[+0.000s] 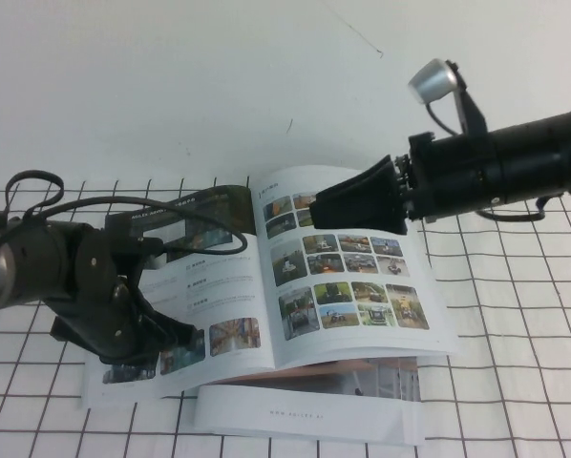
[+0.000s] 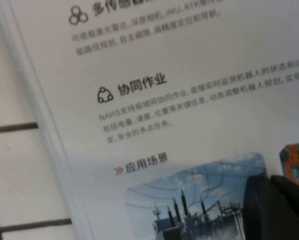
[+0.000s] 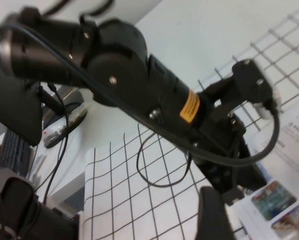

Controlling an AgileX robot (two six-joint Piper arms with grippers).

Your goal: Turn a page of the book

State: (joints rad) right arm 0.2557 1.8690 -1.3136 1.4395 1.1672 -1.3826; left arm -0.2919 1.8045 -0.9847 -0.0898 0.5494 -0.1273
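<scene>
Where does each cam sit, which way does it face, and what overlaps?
High: raised on the robot's side, angled down at the open book; left gripper on its left page, right gripper over its right page.
Left wrist: close above printed text; dark fingertip at the edge.
Right wrist: faces across to the left arm.
Shared: the book shows in all three.

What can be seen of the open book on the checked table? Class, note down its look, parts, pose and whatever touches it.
The book is a thin, glossy soft-cover catalogue lying open on the checked table. Its right-hand leaf shows a grid of small colour photos; its left-hand page carries grey text, small pictures and a dark banner photo along its far edge. It rests partly on a booklet with a photo and a white band on its cover. The left gripper sits over the near left corner, and the right gripper is at the top of the right-hand leaf.
</scene>
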